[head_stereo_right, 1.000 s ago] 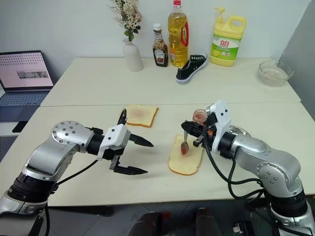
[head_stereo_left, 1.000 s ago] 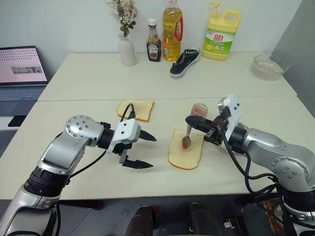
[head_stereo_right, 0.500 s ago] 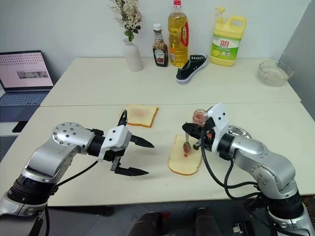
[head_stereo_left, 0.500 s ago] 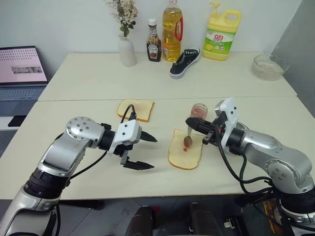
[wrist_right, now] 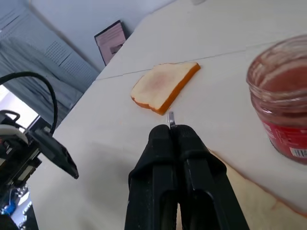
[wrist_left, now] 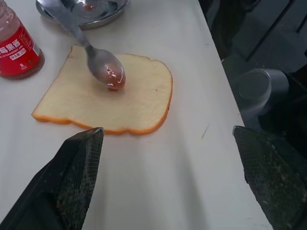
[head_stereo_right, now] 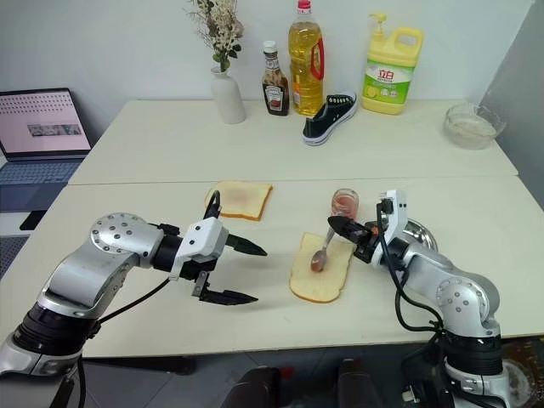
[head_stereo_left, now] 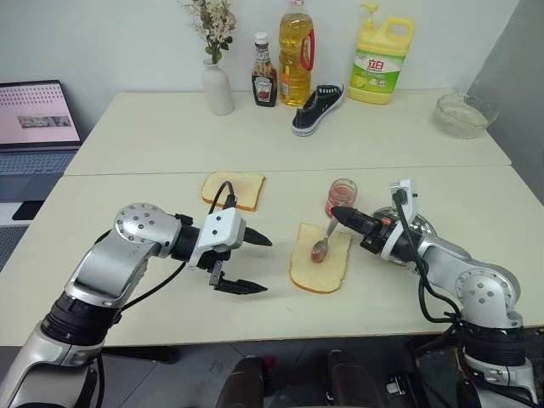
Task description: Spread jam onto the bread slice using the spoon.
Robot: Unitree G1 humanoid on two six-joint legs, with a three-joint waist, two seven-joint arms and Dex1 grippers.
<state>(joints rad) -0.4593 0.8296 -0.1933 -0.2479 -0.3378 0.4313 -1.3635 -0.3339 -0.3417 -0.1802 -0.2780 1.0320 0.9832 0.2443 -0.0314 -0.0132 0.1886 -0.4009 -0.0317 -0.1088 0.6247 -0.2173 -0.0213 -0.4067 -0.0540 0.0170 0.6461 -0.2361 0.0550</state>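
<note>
Left eye view, counter layout:

- Bread slice: front centre of counter, flat, small red dab on face under spoon bowl.
- Spoon: handle clamped in right pincer, fingers fully closed on handle end; bowl red-smeared, resting on bread slice face, toward 7 o'clock from pincer tip. Handle end visible past the closed fingertips in right wrist view.
- Jam: small clear jar, red label, upright on counter, just beside far right corner of bread slice, at 12 o'clock from right pincer.
- Left pincer: fingers spread wide, holding nothing, hovering above counter at 9 o'clock from bread slice, apart from it, tips directed toward slice.
- Second slice: face smeared pink, flat, at 11 o'clock from bread slice, well apart.
- Steel dish: round, beside jar, partly behind right arm; seen in left wrist view past far edge of bread slice.
- Far edge of counter: vase, sauce bottle, oil bottle, black shoe, yellow detergent jug, in a row at 12 o'clock.
- Glass bowl: far right, at 2 o'clock.
- Laptop: off counter, at 10 o'clock.
</note>
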